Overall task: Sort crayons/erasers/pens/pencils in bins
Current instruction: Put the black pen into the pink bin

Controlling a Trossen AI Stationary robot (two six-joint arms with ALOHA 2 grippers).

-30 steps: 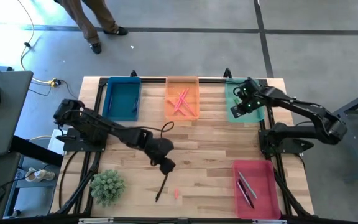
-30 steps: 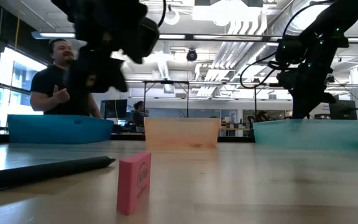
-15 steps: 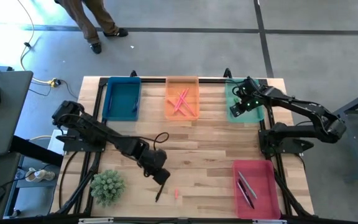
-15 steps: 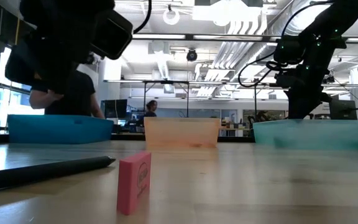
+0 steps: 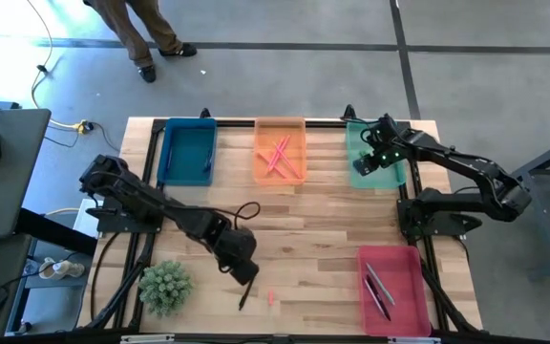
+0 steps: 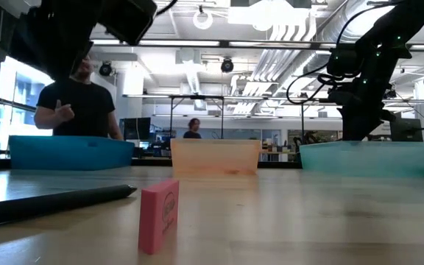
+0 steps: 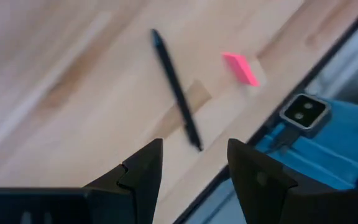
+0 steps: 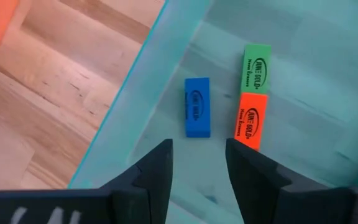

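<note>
Right pincer (image 8: 196,163) spread, empty, hovering over teal bin (image 5: 378,153); blue eraser (image 8: 197,106) lies in the bin just ahead of its fingers. Left pincer (image 7: 194,163) spread, empty, above black pen (image 7: 176,89) and pink eraser (image 7: 240,68) on worktop (image 5: 313,225).

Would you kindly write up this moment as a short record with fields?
left pincer: open, above the black pen on the table
right pincer: open, over the teal bin
teal bin contents: blue eraser, green eraser, orange eraser
loose on table: black pen, pink eraser
orange bin: pink sticks
red bin: pens
</note>
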